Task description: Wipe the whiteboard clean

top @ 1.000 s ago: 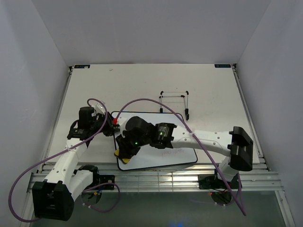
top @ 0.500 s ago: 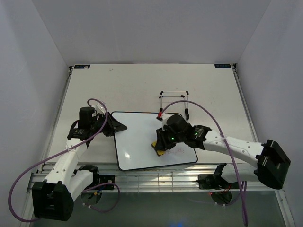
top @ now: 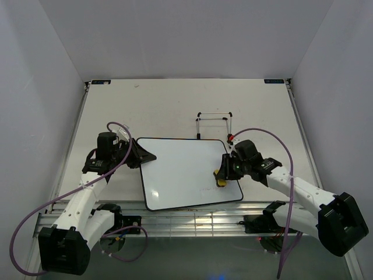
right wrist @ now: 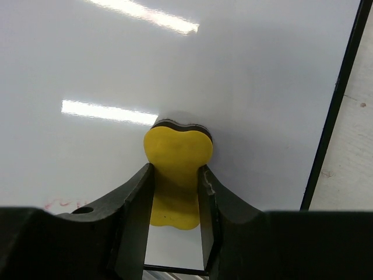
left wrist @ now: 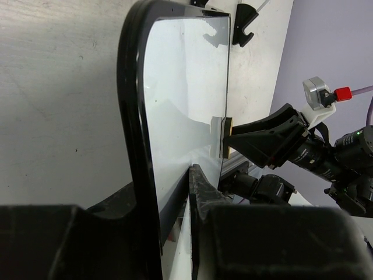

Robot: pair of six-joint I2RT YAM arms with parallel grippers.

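The whiteboard (top: 180,172) is tilted, its left edge held up off the table, glossy white with a thin black frame. My left gripper (top: 144,156) is shut on its left edge; in the left wrist view the frame (left wrist: 131,116) runs between the fingers. My right gripper (top: 223,175) is shut on the yellow eraser (top: 221,177) and presses it on the board near its right edge. In the right wrist view the eraser (right wrist: 176,175) sits between the fingers on the whiteboard (right wrist: 245,76). Faint red marks (right wrist: 58,205) show at the lower left of that view.
A thin wire easel stand (top: 214,123) stands just behind the board's far right corner. The table's near edge with metal rails (top: 192,219) runs just in front of the board. Grey walls close in on both sides.
My right gripper has swept the eraser across the board from its near left corner to its right edge. The left arm has stayed put on the board's left edge.
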